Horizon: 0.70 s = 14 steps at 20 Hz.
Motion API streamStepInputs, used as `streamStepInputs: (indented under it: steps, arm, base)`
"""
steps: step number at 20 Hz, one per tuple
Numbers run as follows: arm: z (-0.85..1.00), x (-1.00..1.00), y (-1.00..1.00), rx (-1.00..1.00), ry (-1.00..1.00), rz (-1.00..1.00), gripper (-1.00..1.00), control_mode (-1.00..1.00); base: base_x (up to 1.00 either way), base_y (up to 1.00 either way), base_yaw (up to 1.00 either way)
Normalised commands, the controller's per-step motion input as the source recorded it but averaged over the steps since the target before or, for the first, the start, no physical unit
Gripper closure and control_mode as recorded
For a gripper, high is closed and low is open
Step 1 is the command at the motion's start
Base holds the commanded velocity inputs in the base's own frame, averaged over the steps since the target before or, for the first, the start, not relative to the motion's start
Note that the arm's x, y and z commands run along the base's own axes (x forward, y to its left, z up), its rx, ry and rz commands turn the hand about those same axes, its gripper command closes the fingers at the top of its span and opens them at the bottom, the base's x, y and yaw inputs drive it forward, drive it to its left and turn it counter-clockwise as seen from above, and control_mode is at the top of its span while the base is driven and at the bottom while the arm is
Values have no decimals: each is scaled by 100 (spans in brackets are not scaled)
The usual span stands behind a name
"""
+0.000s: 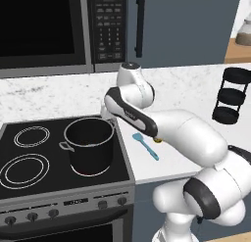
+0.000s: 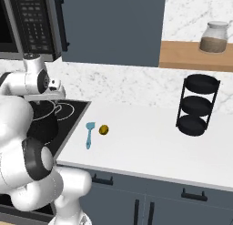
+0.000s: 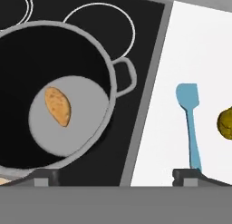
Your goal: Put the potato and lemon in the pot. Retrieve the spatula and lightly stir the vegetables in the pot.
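The dark pot [image 3: 107, 69] stands on the stove's right front burner, and the brown-yellow potato [image 3: 57, 106] lies on its grey bottom. On the white counter to the right of the stove lies the light-blue spatula [image 3: 190, 121], with the dull yellow lemon [image 3: 225, 124] just beyond it. My gripper [image 3: 117, 177] hangs open and empty above the pot's right side and the stove's edge. From the base views I see the pot [image 1: 90, 155], the spatula [image 1: 145, 145] [image 2: 89, 134] and the lemon [image 2: 103, 130]; my arm covers most of the lemon in the left base view.
The black stove top [image 1: 29, 157] has ring burners left of the pot. A microwave [image 1: 44, 25] hangs above. A black three-tier rack [image 2: 196, 105] stands at the counter's back right, and a jar [image 2: 214, 37] sits on a wooden shelf.
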Motion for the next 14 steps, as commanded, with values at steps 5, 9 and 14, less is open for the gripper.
streamStepInputs:
  steps: [5, 9, 14]
  arm:
    - [-3, 1, -100, 0, 6, -21, -100, -100]
    - [-36, 29, -100, 3, 9, -9, -100, -100]
    - [-47, 49, -100, 0, 8, -9, -100, -100]
  base:
    - [0, 0, 0]
    - [0, 0, 0]
    - [0, 0, 0]
